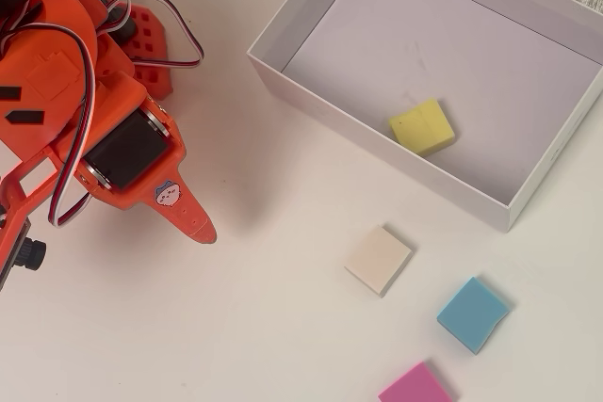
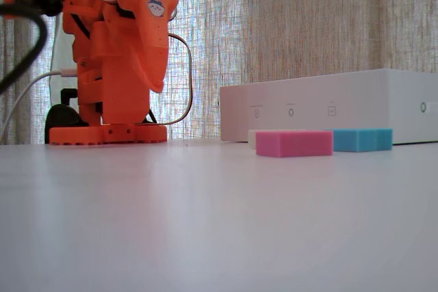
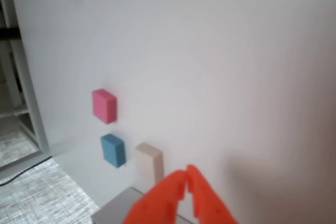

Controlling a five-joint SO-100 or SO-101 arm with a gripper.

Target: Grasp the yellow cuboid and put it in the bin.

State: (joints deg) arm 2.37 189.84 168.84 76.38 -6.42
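The yellow cuboid [image 1: 421, 126] lies tilted on the floor of the bin [image 1: 377, 138], close to its near wall in the overhead view. The bin's white side [image 2: 328, 111] hides it in the fixed view, and the wrist view catches only a corner of the bin [image 3: 115, 211]. My orange gripper [image 1: 200, 228] hovers over the table left of the bin, well apart from the cuboid. Its fingertips meet with nothing between them [image 3: 186, 174], so it is shut and empty. In the fixed view the gripper [image 2: 155, 81] hangs near the arm's base.
Outside the bin lie a cream-white block [image 1: 378, 259], a blue block [image 1: 471, 314] and a pink block [image 1: 415, 386]. The wrist view shows the same pink block [image 3: 104, 105], blue block [image 3: 113, 150] and cream block [image 3: 149, 162]. The arm's base [image 2: 106, 133] stands at the far left.
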